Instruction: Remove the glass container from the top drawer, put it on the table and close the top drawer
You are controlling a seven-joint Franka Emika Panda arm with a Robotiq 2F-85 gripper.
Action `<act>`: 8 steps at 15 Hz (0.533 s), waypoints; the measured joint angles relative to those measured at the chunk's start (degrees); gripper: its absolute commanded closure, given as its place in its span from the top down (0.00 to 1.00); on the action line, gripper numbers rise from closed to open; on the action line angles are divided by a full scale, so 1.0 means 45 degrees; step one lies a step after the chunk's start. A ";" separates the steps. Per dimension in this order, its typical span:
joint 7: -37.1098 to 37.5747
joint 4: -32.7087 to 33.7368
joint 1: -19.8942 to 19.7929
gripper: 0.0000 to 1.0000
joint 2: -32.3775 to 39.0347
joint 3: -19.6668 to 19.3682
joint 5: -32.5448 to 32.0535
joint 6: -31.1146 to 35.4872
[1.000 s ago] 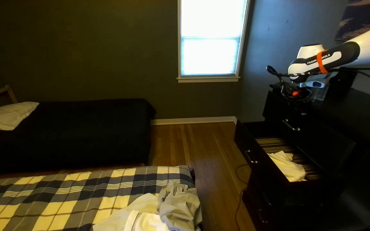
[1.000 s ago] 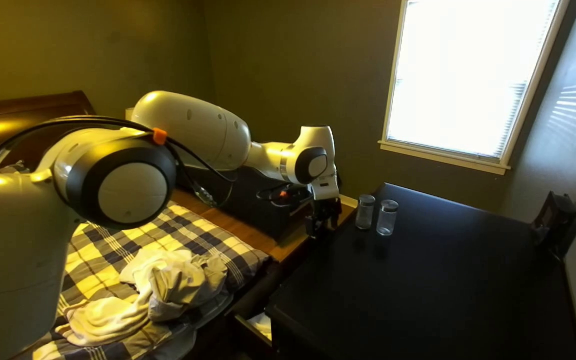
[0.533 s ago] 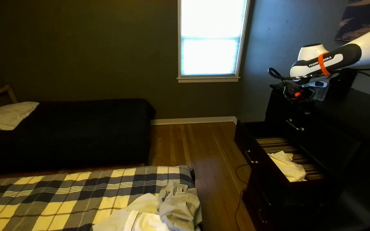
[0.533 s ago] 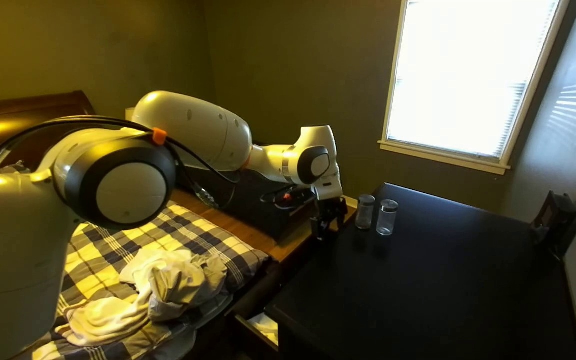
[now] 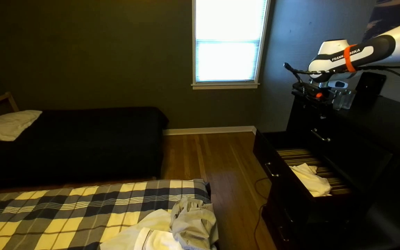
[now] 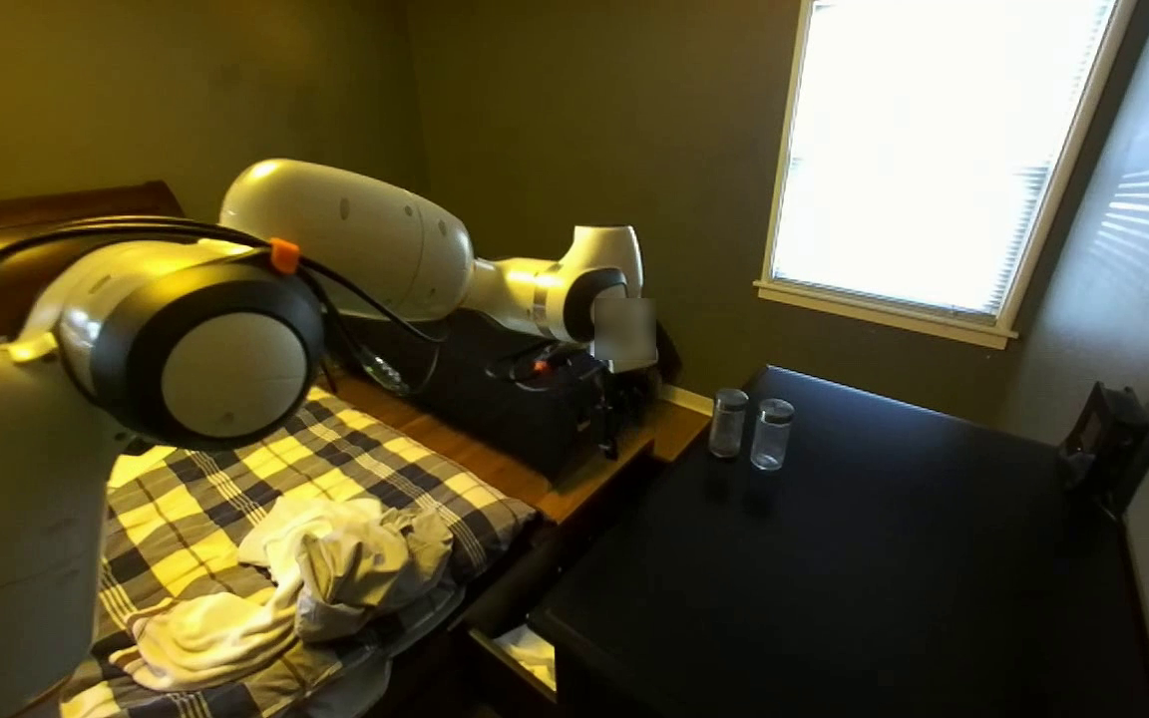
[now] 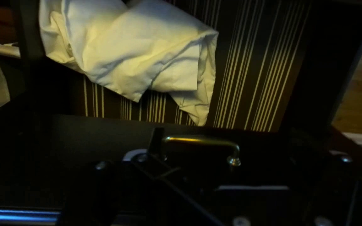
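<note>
Two clear glass containers with lids stand upright on the black dresser top (image 6: 864,558), the table, near its far front corner. One container (image 6: 727,427) is closer to the front edge than the other (image 6: 771,439). Both also show in the other exterior picture. The top drawer (image 5: 351,147) has a black front and a metal handle (image 5: 321,135). It looks shut or nearly so. My gripper (image 6: 629,424) hangs just off the dresser's front edge, apart from the containers. Its fingers stand spread and hold nothing. The wrist view shows a metal handle (image 7: 200,140) below it.
A lower drawer (image 5: 283,166) stands pulled out with a white cloth (image 5: 311,180) inside; the wrist view shows this cloth (image 7: 130,47) too. A plaid bed (image 6: 385,454) with crumpled clothes (image 6: 335,568) faces the dresser. A black device (image 6: 1113,444) stands by the wall.
The top drawer's front has moved slightly inward toward the dresser. My gripper first moved toward the dresser, then rose and backed away from its front edge. The glass containers have not moved.
</note>
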 measured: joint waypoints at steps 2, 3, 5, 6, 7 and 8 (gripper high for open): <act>-0.1175 -0.0313 0.0055 1.00 -0.0689 0.0379 0.0231 -0.0507; -0.1846 -0.0483 0.0053 1.00 -0.1066 0.0507 0.0429 -0.0719; -0.3302 -0.0791 0.0017 1.00 -0.1825 0.0655 0.0876 -0.1104; -0.4070 -0.0948 -0.0014 1.00 -0.2196 0.0690 0.1108 -0.1302; -0.4825 -0.1103 -0.0056 1.00 -0.2551 0.0702 0.1335 -0.1582; -0.5371 -0.1230 -0.0104 1.00 -0.2847 0.0703 0.1507 -0.1802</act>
